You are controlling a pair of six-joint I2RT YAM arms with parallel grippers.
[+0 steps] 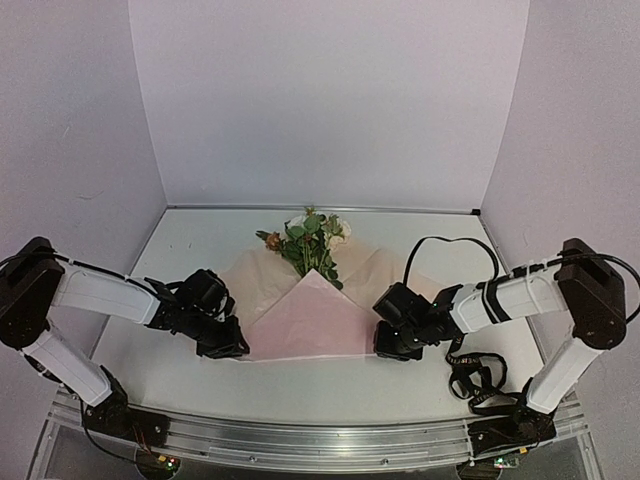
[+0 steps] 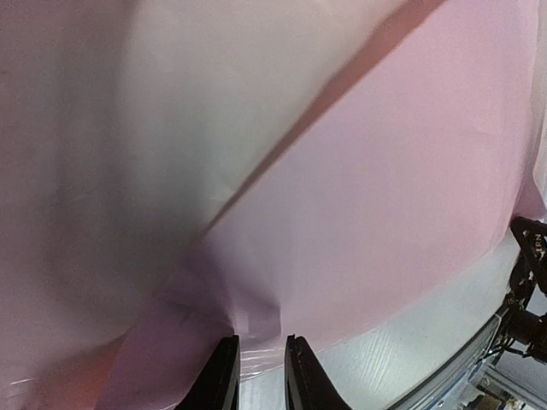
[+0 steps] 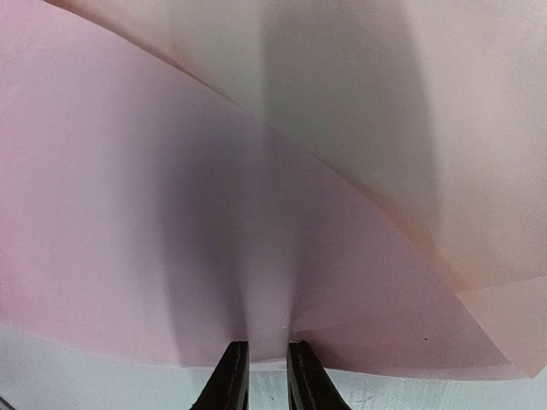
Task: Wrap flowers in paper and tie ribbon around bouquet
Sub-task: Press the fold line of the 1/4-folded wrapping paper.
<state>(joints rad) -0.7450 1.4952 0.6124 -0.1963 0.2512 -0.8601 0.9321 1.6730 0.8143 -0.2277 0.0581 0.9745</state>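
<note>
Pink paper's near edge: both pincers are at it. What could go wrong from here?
The soft light pink wrapping paper sheet puckers at the right pincer, so a hard pull may tear it. The left pincer has only the rim between its jaws and may slip. Dragging could shift the bunch of roses with green leaves.

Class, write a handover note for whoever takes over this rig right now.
Left gripper: nearly closed over the paper's near edge; grip unclear.
Right gripper: the same.
Flowers lie on the paper, heads at the far side.
Done: a paper flap covers the stems.
To do: finish wrapping, tie ribbon, perhaps the black tangle at near right.
</note>
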